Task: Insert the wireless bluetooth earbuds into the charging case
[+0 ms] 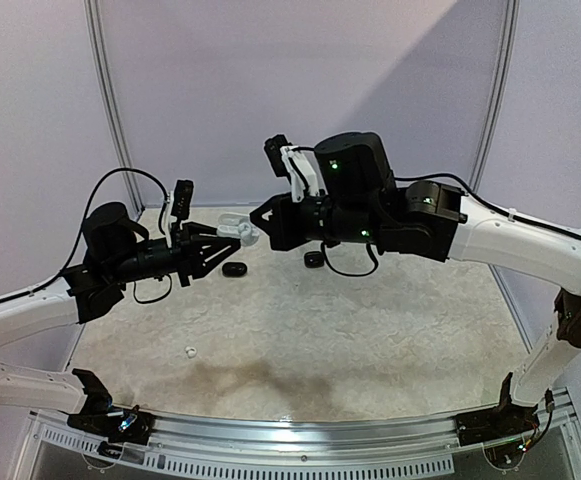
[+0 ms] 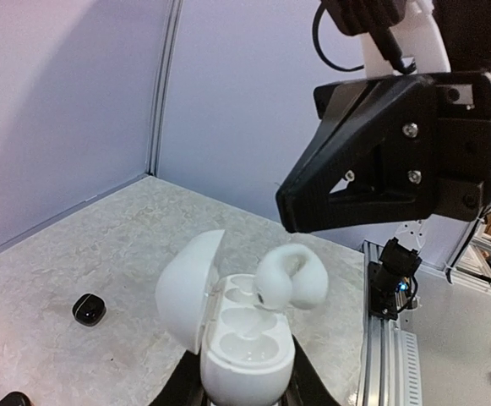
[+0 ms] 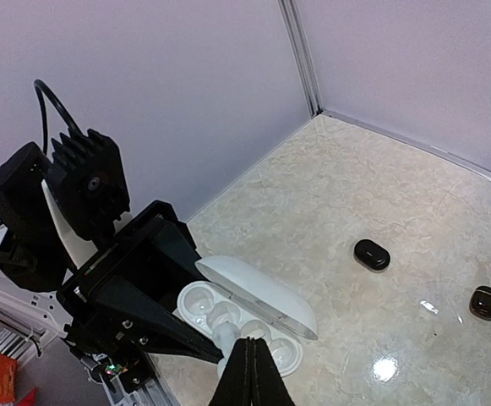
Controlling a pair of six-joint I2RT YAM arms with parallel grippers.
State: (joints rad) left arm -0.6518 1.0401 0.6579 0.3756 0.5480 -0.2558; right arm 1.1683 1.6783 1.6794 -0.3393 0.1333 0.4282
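My left gripper [image 2: 245,387] is shut on a white charging case [image 2: 247,342], held up off the table with its lid [image 2: 188,286] swung open to the left. The case's wells are bare. A white C-shaped earbud [image 2: 291,275], blurred, sits at the far well's rim. In the right wrist view the same earbud [image 3: 226,332] lies just left of my right gripper [image 3: 249,372], whose fingers are pressed flat together with nothing between them. From above, the right gripper [image 1: 258,222] nearly touches the case [image 1: 236,228].
Two small glossy black pieces [image 3: 371,254] [image 3: 486,302] lie on the marbled table; I cannot tell earbud from case. A tiny white bit [image 1: 189,351] lies near the front left. Grey walls close the back and sides, and an aluminium rail [image 1: 300,440] runs along the near edge.
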